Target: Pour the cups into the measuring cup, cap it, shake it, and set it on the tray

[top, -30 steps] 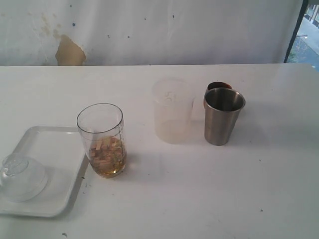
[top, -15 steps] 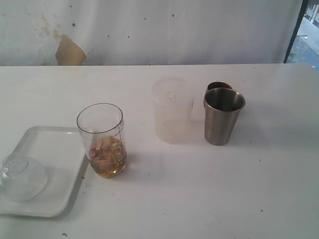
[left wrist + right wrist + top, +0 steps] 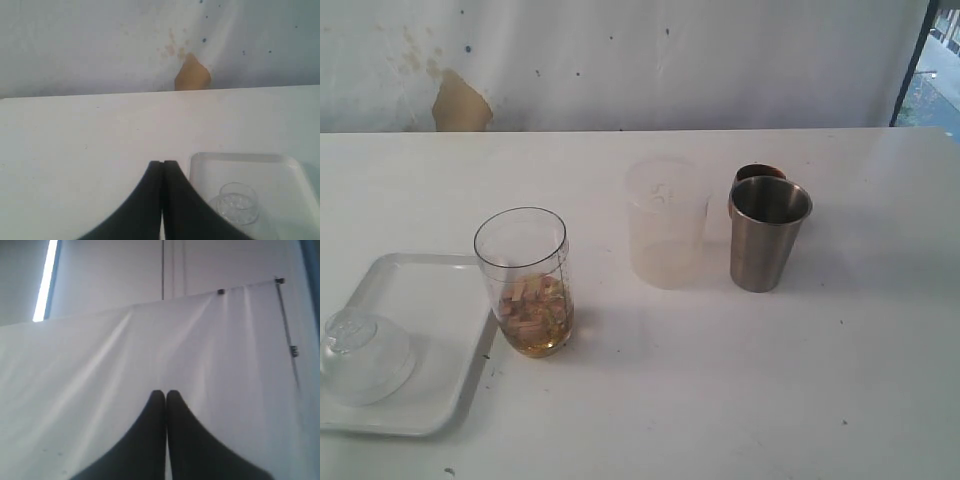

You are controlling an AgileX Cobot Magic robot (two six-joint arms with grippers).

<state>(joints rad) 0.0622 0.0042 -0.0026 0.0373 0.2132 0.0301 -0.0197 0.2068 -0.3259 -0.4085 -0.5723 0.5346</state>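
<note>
Standing upright on the table (image 3: 740, 380), the measuring cup (image 3: 523, 283) already holds a brownish mix of liquid and pale bits, so at least some pouring looks done (the frosted tumbler (image 3: 666, 222) seems empty; I cannot tell about the steel cup (image 3: 767, 232) or the wooden cup (image 3: 757, 175) tucked behind it). Capping, shaking and setting down are left, I'd judge: the domed lid (image 3: 360, 355) lies on the tray (image 3: 430, 290). The measuring cup sits just beside that tray's rim, mouth up, long axis vertical. Both the left pincer (image 3: 162, 172) and the right pincer (image 3: 166, 400) are closed tight on nothing.
</note>
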